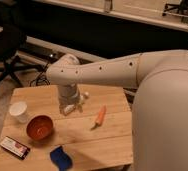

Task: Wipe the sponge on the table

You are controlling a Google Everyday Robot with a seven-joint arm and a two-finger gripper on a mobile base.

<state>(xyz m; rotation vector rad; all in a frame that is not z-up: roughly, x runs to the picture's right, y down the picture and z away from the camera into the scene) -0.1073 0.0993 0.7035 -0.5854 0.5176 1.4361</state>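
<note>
In the camera view we saw the sponge lying near the front edge of the table, just beside the bowl and well apart from the gripper, which hung over the back part, near the carrot. We could not tell how open the gripper was; the sponge was not in it. We judged that a push forward could drop the sponge off the edge, and a wide sweep could hit the bowl

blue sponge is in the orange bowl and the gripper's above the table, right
No: the sponge lies on the table by its front edge, outside the orange bowl. The gripper is above the table, as the camera view shows.
</note>
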